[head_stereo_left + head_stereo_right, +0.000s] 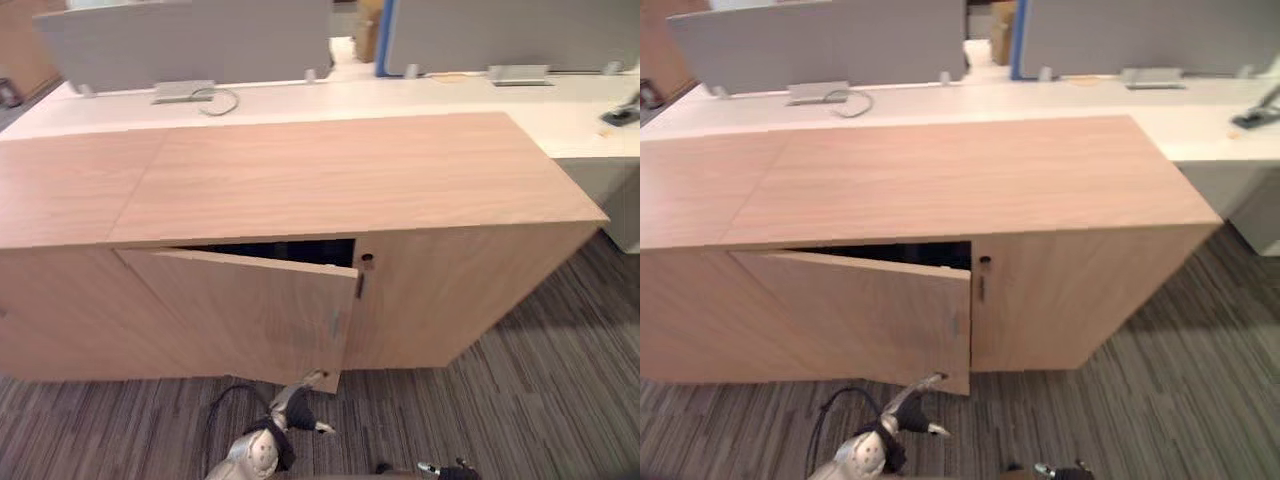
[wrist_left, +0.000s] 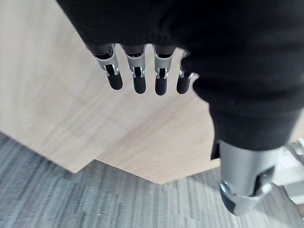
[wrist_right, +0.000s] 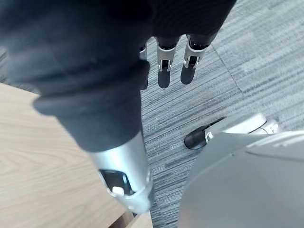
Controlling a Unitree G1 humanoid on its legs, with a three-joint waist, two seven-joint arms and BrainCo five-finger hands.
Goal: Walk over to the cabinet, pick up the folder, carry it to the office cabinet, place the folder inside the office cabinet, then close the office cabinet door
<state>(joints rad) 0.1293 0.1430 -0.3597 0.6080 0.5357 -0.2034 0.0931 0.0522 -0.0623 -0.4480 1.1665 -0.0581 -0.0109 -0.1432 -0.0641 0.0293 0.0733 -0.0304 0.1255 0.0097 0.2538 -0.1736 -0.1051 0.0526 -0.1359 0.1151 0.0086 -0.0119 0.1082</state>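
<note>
The office cabinet [image 1: 330, 180] has its door [image 1: 240, 310] ajar, hinged at the robot's left, free edge swung outward. The left hand [image 1: 288, 408], fingers straight and holding nothing, is at the door's lower free corner. It is nearer than the right hand [image 3: 190, 66], which hangs slack over the carpet [image 1: 560, 380]. I judge the folder to be hidden inside.

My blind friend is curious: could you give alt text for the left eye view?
A low wooden cabinet stands with its door ajar, the robot's left hand below it with straight fingers at the door's lower corner. Striped carpet lies in front; a white desk with grey screens stands behind.
</note>
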